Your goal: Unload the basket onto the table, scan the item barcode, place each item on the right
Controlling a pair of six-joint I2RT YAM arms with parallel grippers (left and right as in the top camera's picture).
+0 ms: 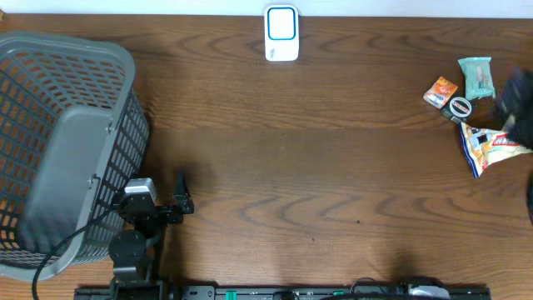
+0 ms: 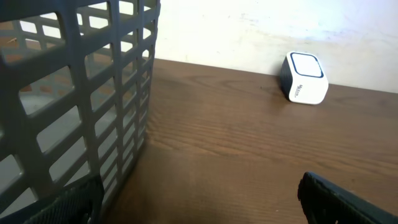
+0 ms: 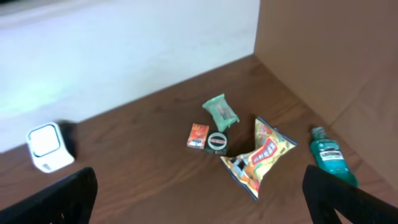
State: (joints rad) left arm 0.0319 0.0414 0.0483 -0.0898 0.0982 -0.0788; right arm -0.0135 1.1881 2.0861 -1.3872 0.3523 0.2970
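Observation:
The white scanner [image 1: 281,33] with a blue-edged face stands at the table's far edge, also seen in the left wrist view [image 2: 305,78] and the right wrist view [image 3: 46,148]. At the far right lie the items: a yellow chip bag [image 1: 491,148], a green packet [image 1: 476,77], a small orange box [image 1: 440,91] and a round tin [image 1: 460,108]. My right gripper [image 3: 202,205] hangs open high above them, holding nothing; its arm [image 1: 520,104] is a dark blur at the right edge. My left gripper [image 2: 199,211] stands open and empty low beside the basket.
A large grey mesh basket [image 1: 125,142] fills the left side, its wall [image 2: 93,93] close to my left finger. A teal bottle [image 3: 333,163] lies right of the chip bag [image 3: 261,155]. A brown board rises behind the table's right end.

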